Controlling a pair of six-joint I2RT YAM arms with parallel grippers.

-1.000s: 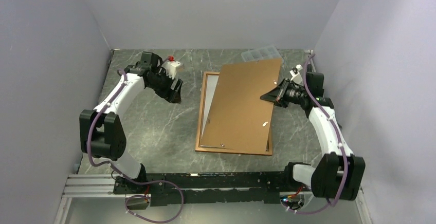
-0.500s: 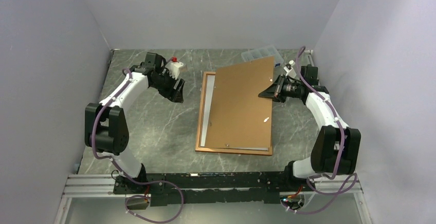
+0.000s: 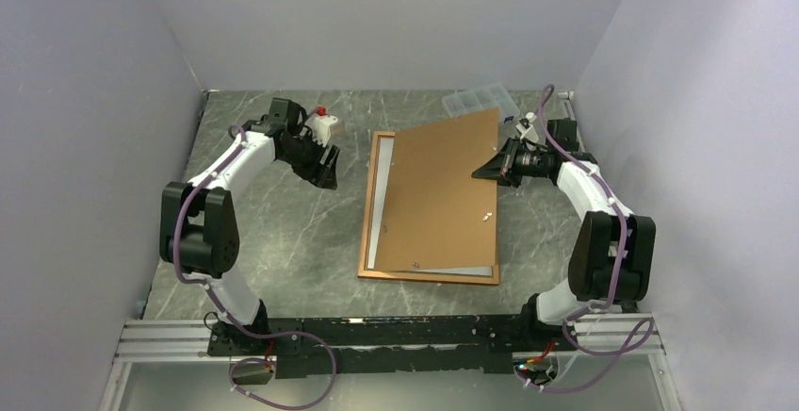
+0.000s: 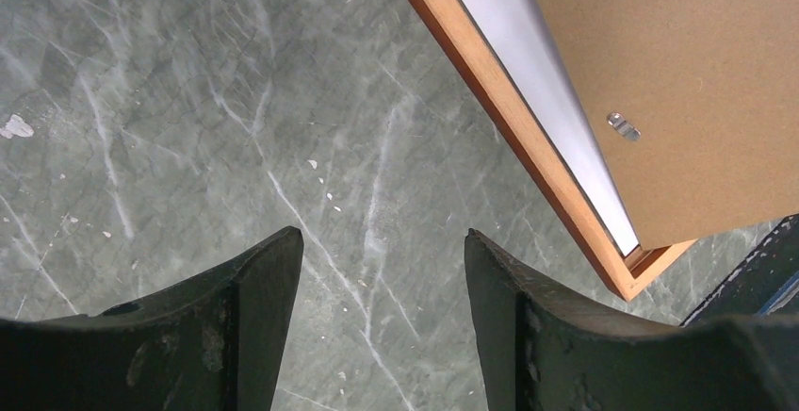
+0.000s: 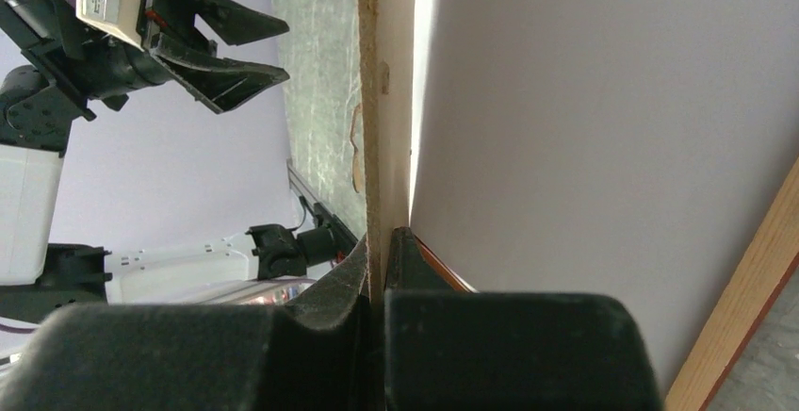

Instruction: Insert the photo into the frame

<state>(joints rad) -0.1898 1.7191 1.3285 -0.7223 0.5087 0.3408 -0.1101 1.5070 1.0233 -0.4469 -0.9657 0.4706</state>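
The frame (image 3: 369, 241), thin reddish-brown wood, lies flat in the middle of the table. Inside it the photo (image 3: 378, 218) shows only its white back, as a strip along the left and near sides. A brown backing board (image 3: 438, 194) covers the rest, tilted with its right edge raised. My right gripper (image 3: 492, 170) is shut on that raised edge; in the right wrist view its jaws (image 5: 382, 237) pinch the thin board (image 5: 377, 100), with the photo's white back (image 5: 584, 147) below. My left gripper (image 3: 326, 170) hangs open over bare table left of the frame, nothing between its fingers (image 4: 382, 234).
A small clear compartment box (image 3: 476, 100) sits at the back, partly behind the board's far corner. Grey walls close in on the left, back and right. The frame's near left corner (image 4: 650, 270) lies close to my left fingers. A metal rail (image 3: 377, 336) runs along the table's near edge.
My right gripper has come down a little with the board's edge, turning and tilting the board; more white shows along the frame's near side. My left gripper's jaws have narrowed slightly.
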